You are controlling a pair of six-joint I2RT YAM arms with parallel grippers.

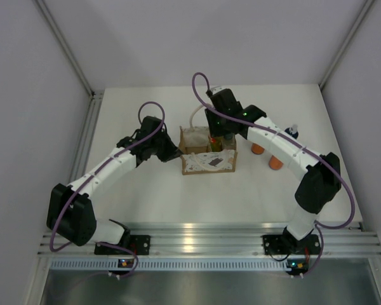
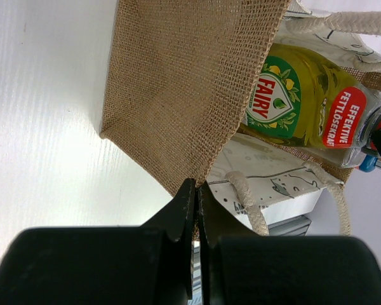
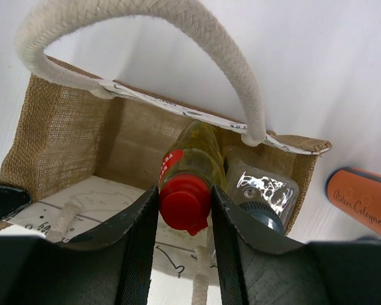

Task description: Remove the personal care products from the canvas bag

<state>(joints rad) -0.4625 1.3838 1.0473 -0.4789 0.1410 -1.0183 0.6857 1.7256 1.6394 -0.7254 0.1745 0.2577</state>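
The canvas bag [image 1: 206,159] stands mid-table; it also shows in the left wrist view [image 2: 171,82] and the right wrist view [image 3: 63,133]. My left gripper [image 1: 176,153] [image 2: 197,187] is shut on the bag's left rim. My right gripper [image 1: 219,141] [image 3: 184,190] reaches into the bag from above, its jaws closed on the red cap of the slim yellow bottle [image 3: 193,155], which stands inside the bag and also shows in the left wrist view [image 2: 298,105]. The clear bottle with a dark grey cap [image 3: 267,190] stands beside it in the bag. Two orange bottles [image 1: 258,149] [image 1: 276,162] lie on the table right of the bag.
A blue-topped bottle [image 1: 293,132] stands at the right, partly behind my right arm. One orange bottle [image 3: 362,200] lies close to the bag's right side. The white rope handle [image 3: 178,19] arches over the bag's far side. White walls enclose the table.
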